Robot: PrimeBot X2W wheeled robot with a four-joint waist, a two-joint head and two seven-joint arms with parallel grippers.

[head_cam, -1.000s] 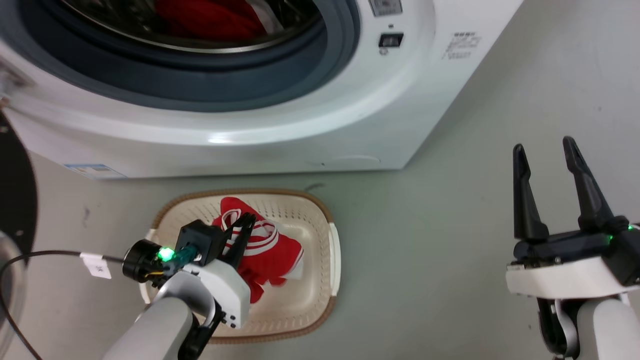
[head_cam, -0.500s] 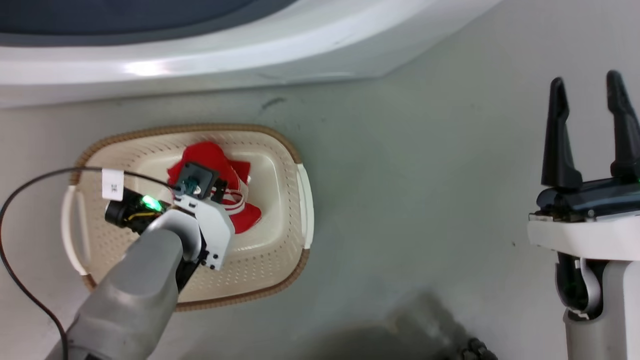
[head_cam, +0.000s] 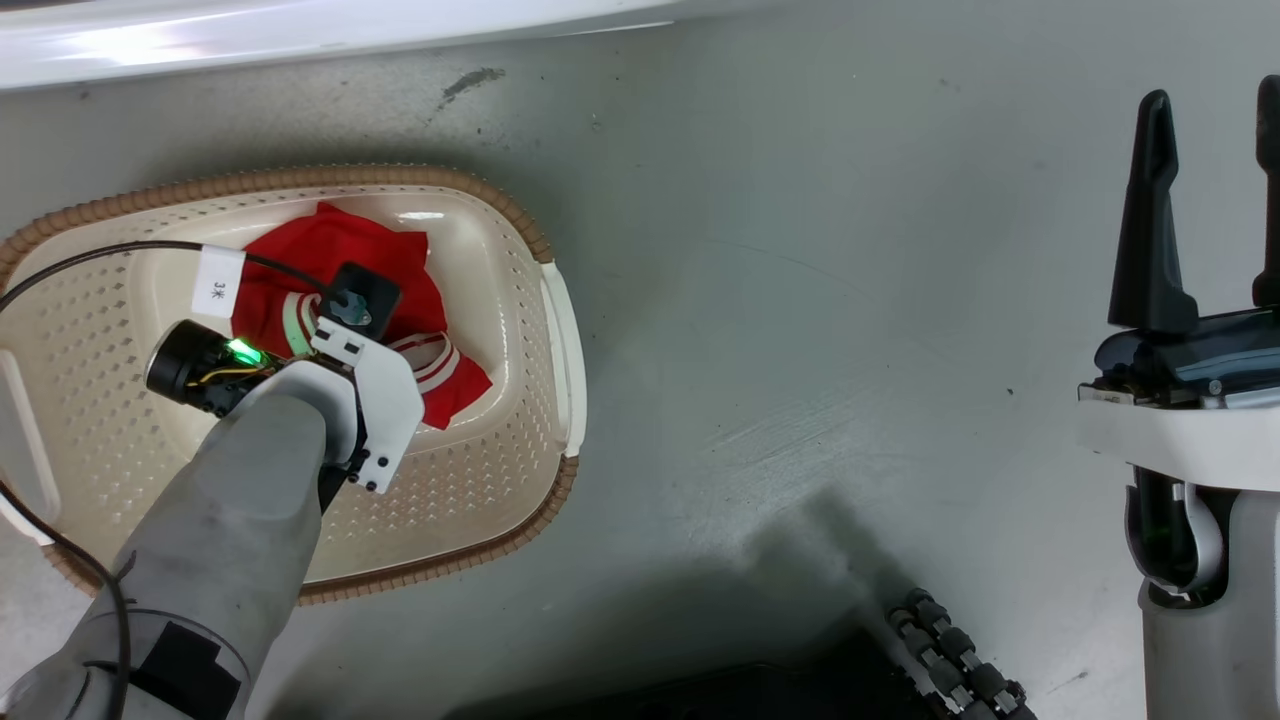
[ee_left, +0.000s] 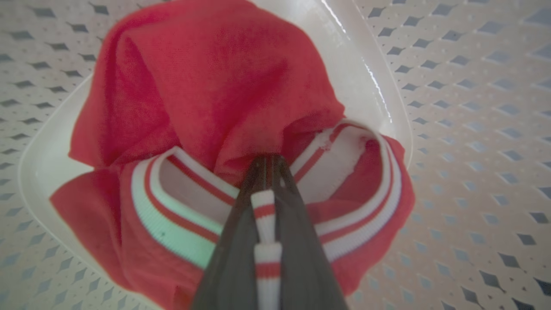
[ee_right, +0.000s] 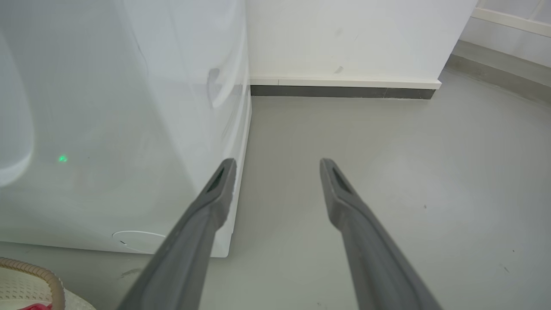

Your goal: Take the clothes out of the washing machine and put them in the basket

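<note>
The cream basket (head_cam: 480, 470) with its brown rim stands on the floor just in front of the washing machine (head_cam: 300, 30), whose white lower edge runs along the top of the head view. A red garment (head_cam: 330, 250) with white stripes lies on the basket's bottom. My left arm reaches down into the basket, its wrist hiding the fingers in the head view. In the left wrist view my left gripper (ee_left: 269, 161) is shut on the striped edge of the garment (ee_left: 206, 77). My right gripper (head_cam: 1213, 90) hangs open and empty over the floor, far right of the basket, beside the machine's side panel (ee_right: 129, 129).
A black cable with a white tag (head_cam: 215, 282) runs over the basket to my left wrist. My base with its dark rollers (head_cam: 950, 660) shows at the bottom. Bare grey floor (head_cam: 800, 300) lies right of the basket. A wall with a dark skirting (ee_right: 344, 91) stands behind.
The head camera has tilted down, so the drum has left the view. My left gripper has gone lower into the basket with the garment, which now rests on the bottom.
</note>
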